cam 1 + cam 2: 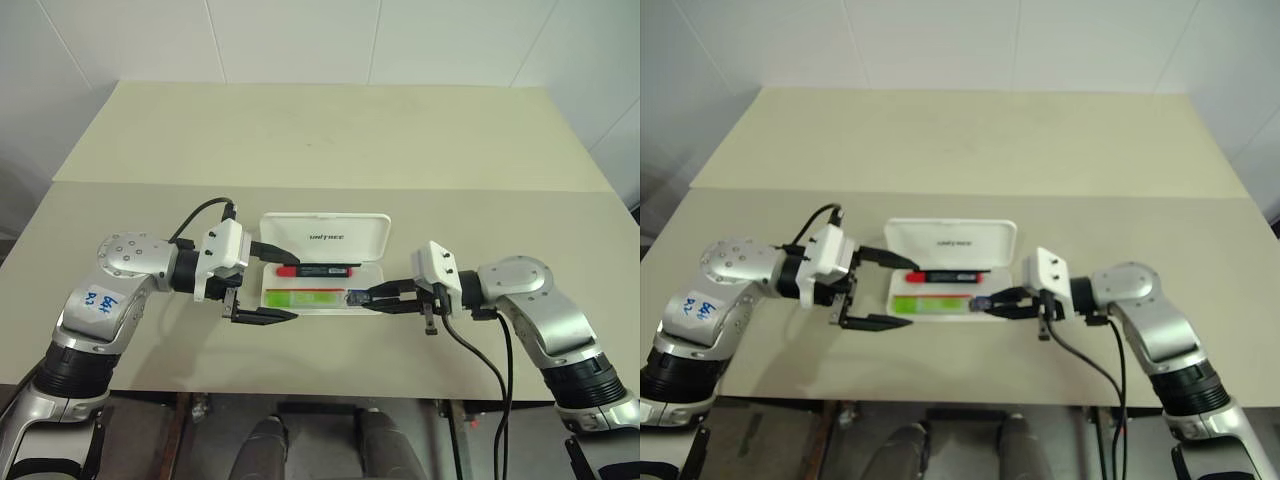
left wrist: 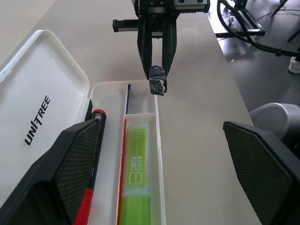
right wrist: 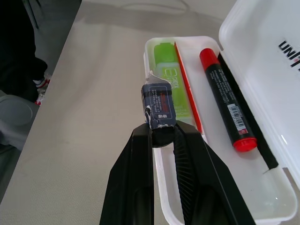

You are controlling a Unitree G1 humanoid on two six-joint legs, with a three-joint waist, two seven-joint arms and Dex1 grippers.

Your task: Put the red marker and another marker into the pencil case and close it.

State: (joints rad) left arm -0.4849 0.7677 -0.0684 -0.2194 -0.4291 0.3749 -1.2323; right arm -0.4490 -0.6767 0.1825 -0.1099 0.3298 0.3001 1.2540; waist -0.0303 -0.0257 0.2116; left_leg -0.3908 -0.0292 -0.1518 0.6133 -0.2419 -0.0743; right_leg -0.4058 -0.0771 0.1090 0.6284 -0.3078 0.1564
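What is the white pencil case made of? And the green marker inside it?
The pencil case looks like hard, smooth plastic: white, slightly glossy, with rounded moulded corners and a thin stiff lid bearing printed lettering. The green marker also seems plastic: a bright lime, smooth body with pale printing, lying in the case's front compartment. Neither can be told for certain from looks alone.

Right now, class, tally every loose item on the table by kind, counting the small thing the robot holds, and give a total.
Markers: 2, the red marker and the green highlighter, both lying in the case.
Pencil cases: 1, the white pencil case, lid open.
Small dark blocks: 1, a small dark block pinched in the right gripper.
Total: 4
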